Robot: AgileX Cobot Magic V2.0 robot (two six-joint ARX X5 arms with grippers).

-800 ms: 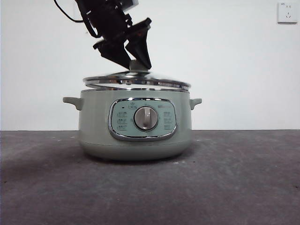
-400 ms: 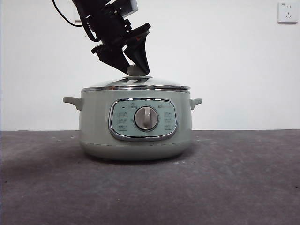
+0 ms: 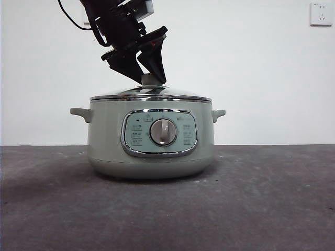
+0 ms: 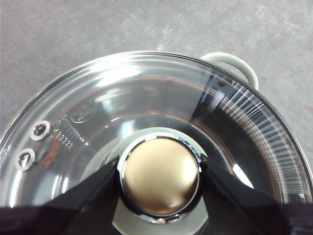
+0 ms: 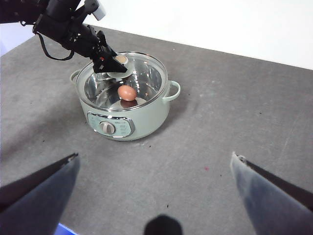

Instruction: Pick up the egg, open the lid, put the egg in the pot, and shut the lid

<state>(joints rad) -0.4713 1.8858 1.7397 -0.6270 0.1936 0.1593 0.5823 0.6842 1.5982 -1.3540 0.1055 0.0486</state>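
The pale green pot stands mid-table with its dial facing the front view. The glass lid sits level on the pot's rim. My left gripper comes down from the upper left, with its jaws shut on the lid's knob. In the right wrist view, the reddish-brown egg lies inside the pot, seen through the lid. My right gripper is open and empty, held high and well back from the pot.
The dark grey table stretches around the pot. A white wall stands behind it, with a socket at the upper right. One pot handle shows in the left wrist view.
The lid was tilted and raised a second ago. It has come down with my left gripper and now rests level on the pot's rim.
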